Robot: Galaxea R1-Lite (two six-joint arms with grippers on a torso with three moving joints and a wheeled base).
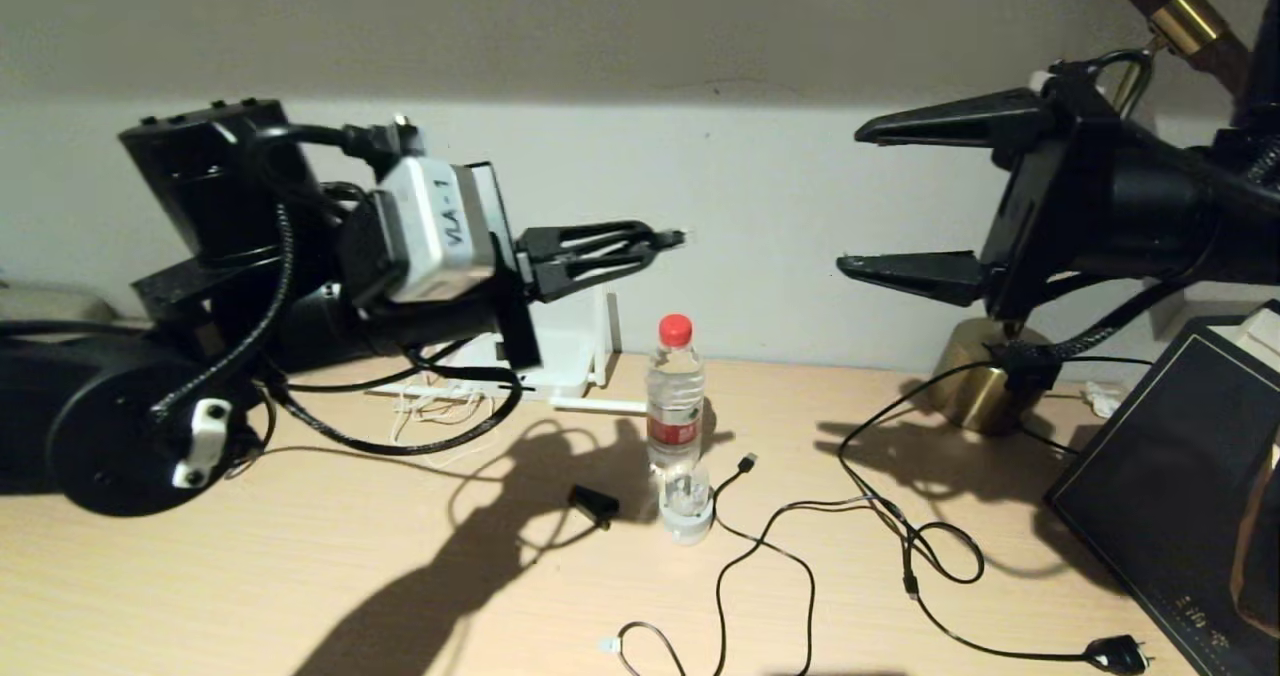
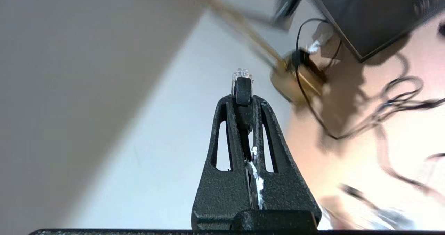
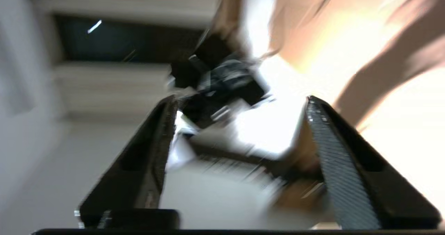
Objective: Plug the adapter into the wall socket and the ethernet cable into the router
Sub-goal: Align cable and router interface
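Left wrist view, left pincer (image 2: 242,101) clamped on ethernet cable (image 2: 242,85), clear tip protruding; right pincer (image 1: 895,201) wide, seemingly empty

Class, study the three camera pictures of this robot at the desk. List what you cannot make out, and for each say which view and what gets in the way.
- Router: head view, mostly hidden behind the left arm; ports unseen.
- Wall socket: not visible in any view.
- Adapter: cannot be identified; right wrist view is motion-blurred between the open right claw.
- Ethernet cable: only its clear-tipped connector shows, pinched in the shut left claw.
- Black box: cut off by the head view's right edge.
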